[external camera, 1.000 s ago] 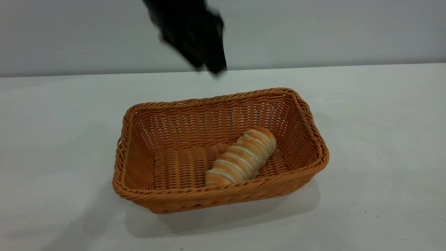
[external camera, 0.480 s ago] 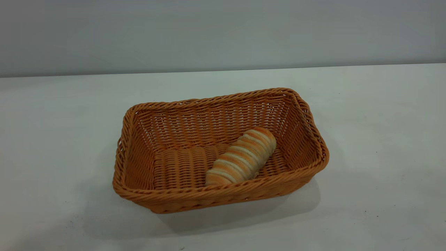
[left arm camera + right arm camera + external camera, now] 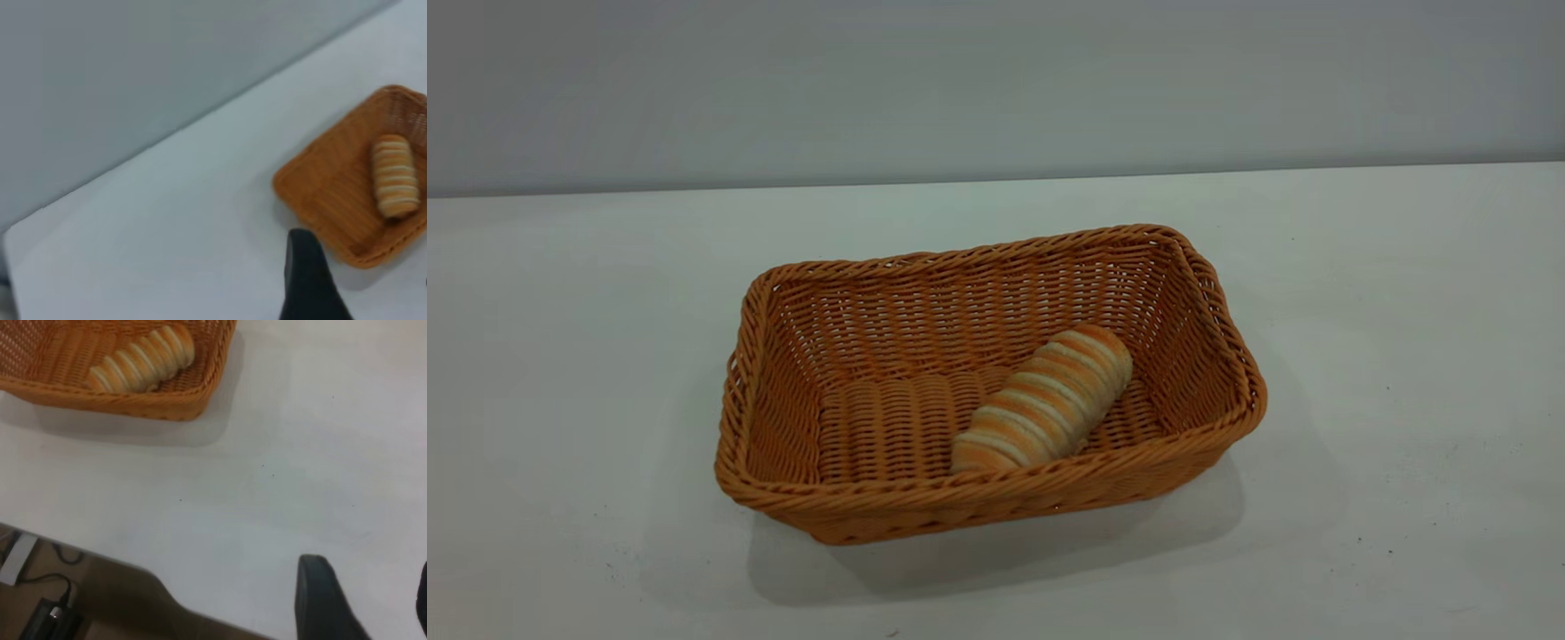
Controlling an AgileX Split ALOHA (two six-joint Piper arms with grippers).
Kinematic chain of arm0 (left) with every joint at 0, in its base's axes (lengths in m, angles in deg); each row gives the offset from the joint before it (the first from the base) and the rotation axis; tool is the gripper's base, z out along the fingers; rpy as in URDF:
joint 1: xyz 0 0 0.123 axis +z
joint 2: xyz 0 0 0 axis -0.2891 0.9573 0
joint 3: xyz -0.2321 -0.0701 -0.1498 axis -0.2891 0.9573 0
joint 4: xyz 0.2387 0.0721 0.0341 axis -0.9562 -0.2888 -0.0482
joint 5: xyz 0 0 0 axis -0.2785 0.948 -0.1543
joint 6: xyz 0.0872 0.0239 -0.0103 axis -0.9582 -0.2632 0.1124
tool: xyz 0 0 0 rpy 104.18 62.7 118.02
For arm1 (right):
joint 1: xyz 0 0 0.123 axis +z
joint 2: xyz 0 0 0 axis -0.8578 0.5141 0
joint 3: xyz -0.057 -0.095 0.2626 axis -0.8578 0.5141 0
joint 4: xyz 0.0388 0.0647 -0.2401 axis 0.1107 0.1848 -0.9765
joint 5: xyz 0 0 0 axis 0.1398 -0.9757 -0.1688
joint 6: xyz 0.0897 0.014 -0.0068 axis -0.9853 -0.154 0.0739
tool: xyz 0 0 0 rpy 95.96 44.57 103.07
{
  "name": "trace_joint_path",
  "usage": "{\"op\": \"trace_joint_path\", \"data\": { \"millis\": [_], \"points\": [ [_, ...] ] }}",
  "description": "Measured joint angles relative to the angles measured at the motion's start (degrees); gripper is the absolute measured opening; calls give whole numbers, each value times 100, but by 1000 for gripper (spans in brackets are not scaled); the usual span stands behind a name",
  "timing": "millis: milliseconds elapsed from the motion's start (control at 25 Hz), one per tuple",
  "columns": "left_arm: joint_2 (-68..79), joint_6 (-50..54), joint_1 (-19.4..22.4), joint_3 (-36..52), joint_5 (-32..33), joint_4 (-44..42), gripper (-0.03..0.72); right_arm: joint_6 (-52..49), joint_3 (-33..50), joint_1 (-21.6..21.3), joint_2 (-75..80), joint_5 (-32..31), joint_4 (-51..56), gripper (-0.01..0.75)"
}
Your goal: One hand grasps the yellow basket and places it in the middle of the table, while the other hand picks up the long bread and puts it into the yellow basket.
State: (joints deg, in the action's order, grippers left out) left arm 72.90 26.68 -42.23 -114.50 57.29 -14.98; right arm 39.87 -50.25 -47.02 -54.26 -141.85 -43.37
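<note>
The yellow basket (image 3: pixel 996 484) stands in the middle of the white table (image 3: pixel 1405 356). The long bread (image 3: pixel 1042 400) lies slantwise on its floor, toward the right end. Neither arm appears in the exterior view. In the left wrist view the basket (image 3: pixel 327 193) with the bread (image 3: pixel 393 175) lies well beyond my left gripper (image 3: pixel 363 287), which is open and holds nothing. In the right wrist view the basket (image 3: pixel 100 395) and the bread (image 3: pixel 141 359) are far from my right gripper (image 3: pixel 370 600), also open with only bare table between its fingers.
A grey wall (image 3: pixel 996 80) runs behind the table's far edge. The right wrist view shows the table's near edge, with a brown floor and a black cable (image 3: pixel 47 603) below it.
One second ago a blurred black arm hung above the basket's far side. It left the exterior view half a second ago. Basket and bread have not moved.
</note>
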Motion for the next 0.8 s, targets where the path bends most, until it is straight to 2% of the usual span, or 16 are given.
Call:
{"op": "trace_joint_path", "data": {
  "millis": [160, 320, 480, 800],
  "points": [
    [-1728, 296, 0, 1079, 6, -157, 468, 0, 0, 0, 0, 0, 2, 332],
    [-2772, 393, 0, 2035, 6, 85, 434, 0, 0, 0, 0, 0, 6, 332],
    [-3183, 402, 0, 2749, 6, 568, 420, 0, 0, 0, 0, 0, 6, 331],
    [-3200, 481, 0, 3788, -28, 609, 418, 93, 0, 0, 0, 0, 13, 331]
  ]
}}
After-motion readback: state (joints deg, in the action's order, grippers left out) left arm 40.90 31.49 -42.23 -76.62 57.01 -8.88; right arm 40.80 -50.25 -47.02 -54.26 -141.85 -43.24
